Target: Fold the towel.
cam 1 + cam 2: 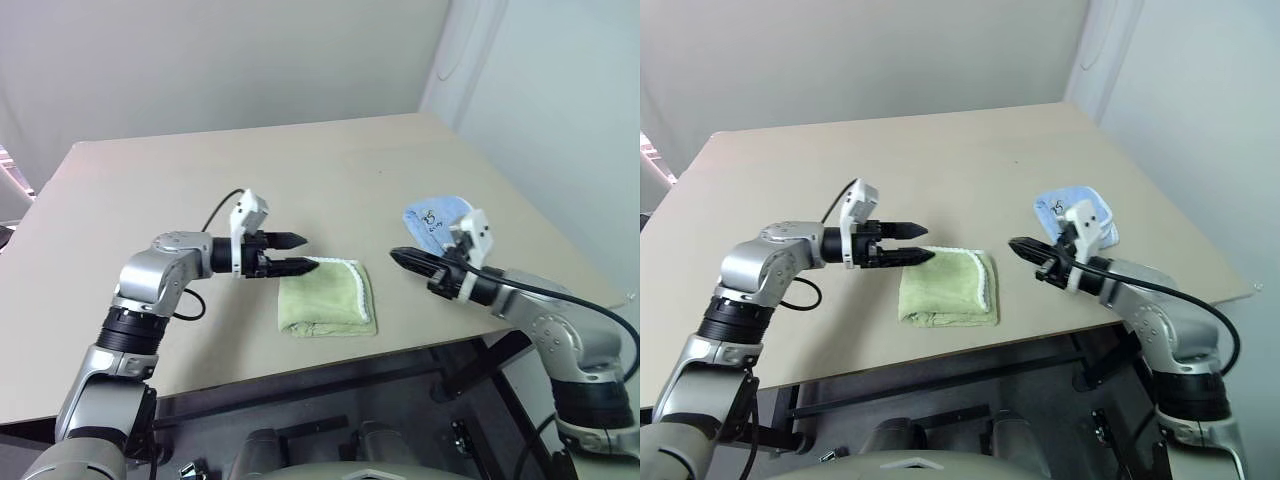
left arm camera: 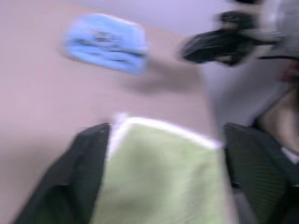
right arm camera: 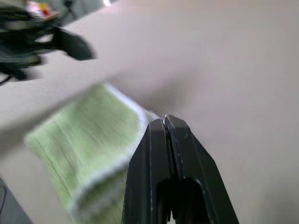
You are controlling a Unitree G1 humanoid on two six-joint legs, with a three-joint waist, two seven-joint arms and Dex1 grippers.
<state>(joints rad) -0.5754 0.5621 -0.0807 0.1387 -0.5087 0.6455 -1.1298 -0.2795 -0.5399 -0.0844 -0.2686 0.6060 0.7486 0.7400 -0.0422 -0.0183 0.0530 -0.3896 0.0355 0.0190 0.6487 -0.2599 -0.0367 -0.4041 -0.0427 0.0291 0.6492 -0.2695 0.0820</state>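
From my remote station I see the towel [image 1: 327, 297] lying folded into a compact green rectangle near the front edge of the table [image 1: 200, 180], its white stitched edging running along the far side and down the side that faces my right arm. My left gripper [image 1: 294, 254] hangs just above the towel's far-left corner, pointing across toward the right arm, its two black fingers [image 1: 290, 240] parted with a clear gap between them and nothing caught in that gap; in the left wrist view the green cloth spreads out beyond and between those fingers, with the white trim at its far rim. My right gripper [image 1: 403, 257] hovers on the other side of the towel, near its edged side but apart from it, tips aimed back toward the left gripper. Its fingers [image 3: 173, 154] are pressed flat together, and the right wrist view shows them empty, with the towel lying off to one side of the tips and bare tabletop ahead. The two grippers face each other over the cloth without touching it or one another. Behind the right gripper, further from me and close to the table's right edge, sits a blue folded cloth [image 1: 436, 218] with white trim, well clear of the towel.
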